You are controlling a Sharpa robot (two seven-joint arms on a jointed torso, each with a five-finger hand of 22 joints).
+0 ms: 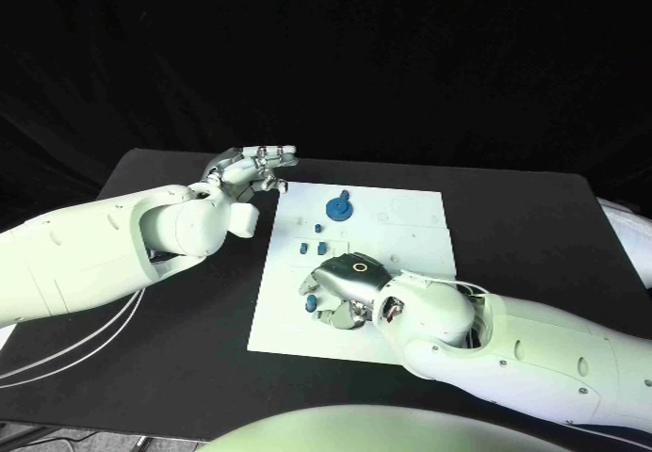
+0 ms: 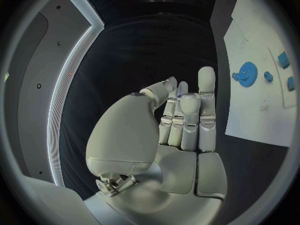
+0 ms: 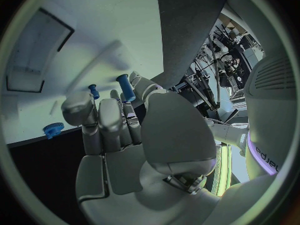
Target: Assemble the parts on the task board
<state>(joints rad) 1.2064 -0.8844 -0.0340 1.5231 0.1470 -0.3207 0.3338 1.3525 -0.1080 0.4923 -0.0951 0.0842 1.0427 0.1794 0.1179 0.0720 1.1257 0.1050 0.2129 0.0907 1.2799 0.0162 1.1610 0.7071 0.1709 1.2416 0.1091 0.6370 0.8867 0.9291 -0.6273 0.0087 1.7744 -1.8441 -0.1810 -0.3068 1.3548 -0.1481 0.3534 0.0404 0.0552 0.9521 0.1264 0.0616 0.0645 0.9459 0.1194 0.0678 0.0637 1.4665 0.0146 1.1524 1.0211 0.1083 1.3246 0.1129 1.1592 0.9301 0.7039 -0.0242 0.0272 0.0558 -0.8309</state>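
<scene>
The white task board (image 1: 401,221) lies mid-table. A blue gear (image 1: 338,206) and small blue pieces (image 1: 320,248) sit on its left half. My right hand (image 1: 347,285) hovers low over the board's near left part, its fingers pointing down. In the right wrist view its fingertips are open around a blue peg (image 3: 125,87); a thinner blue peg (image 3: 94,91) and a round blue knob (image 3: 54,130) are close by on the board. My left hand (image 1: 252,169) is off the board's far left corner, fingers close together, with nothing at its fingertips. The gear (image 2: 247,74) lies to the right of them.
Black table (image 1: 163,339) surrounds the board, with bare room to its left, its right and in front. The board's right half (image 1: 415,240) bears faint outlines. Cables (image 1: 82,353) hang by my left arm at the table's left edge.
</scene>
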